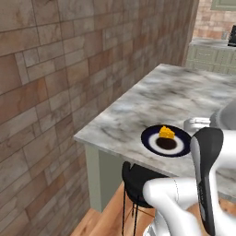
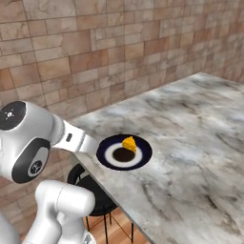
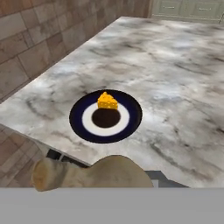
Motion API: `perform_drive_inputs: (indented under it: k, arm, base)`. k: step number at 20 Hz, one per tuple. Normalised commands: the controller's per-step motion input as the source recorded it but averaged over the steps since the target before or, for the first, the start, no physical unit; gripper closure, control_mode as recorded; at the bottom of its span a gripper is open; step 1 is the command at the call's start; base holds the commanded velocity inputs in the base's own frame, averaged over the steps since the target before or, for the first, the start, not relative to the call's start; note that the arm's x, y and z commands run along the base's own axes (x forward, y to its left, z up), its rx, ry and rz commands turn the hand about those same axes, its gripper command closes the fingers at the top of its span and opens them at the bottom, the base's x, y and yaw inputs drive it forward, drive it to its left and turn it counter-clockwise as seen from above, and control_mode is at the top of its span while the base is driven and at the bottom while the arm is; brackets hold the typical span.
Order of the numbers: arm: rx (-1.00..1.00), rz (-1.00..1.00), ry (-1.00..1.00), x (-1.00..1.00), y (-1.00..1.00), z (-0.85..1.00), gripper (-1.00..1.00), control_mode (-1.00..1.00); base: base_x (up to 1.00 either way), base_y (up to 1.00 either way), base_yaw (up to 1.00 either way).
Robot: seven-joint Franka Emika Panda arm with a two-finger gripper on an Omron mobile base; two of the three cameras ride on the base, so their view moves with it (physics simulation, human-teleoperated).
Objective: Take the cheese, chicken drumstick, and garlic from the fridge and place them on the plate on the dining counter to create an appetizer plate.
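Marbled dining counter (image 3: 183, 87) holds plate (image 3: 131, 118) with cheese (image 3: 107, 101), beyond end effector gripping chicken drumstick (image 3: 87, 173).

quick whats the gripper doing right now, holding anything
gripper: closed on the chicken drumstick, carried short of the plate on the dining counter; the cheese already lies on that plate.

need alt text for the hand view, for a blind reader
A chicken drumstick fills the foreground, above a marbled dining counter. A navy plate sits near the counter's edge, with a yellow cheese wedge on its far side. A brick wall rises at left.
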Motion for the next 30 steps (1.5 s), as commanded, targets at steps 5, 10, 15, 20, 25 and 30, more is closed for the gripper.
perform_drive_inputs:
  k: [5, 10, 15, 20, 25, 30]
  arm:
    - [0.00, 0.00, 0.19, 0.06, -0.17, -0.41, 1.00, -1.00]
    - [0.00, 0.00, 0.24, 0.25, -0.14, -0.33, 1.00, -1.00]
    - [0.00, 0.00, 0.09, 0.40, -0.01, -0.26, 1.00, -1.00]
    - [0.00, 0.00, 0.01, 0.28, 0.00, -0.43, 1.00, -1.00]
    - [0.00, 0.00, 0.00, 0.28, 0.00, -0.55, 1.00, -1.00]
    - [0.00, 0.00, 0.00, 0.37, 0.00, -0.46, 1.00, -1.00]
  base:
    - [0.00, 0.00, 0.00]
    - [0.00, 0.00, 0.00]
    - [0.00, 0.00, 0.00]
    - [0.00, 0.00, 0.00]
    - [0.00, 0.00, 0.00]
    - [0.00, 0.00, 0.00]
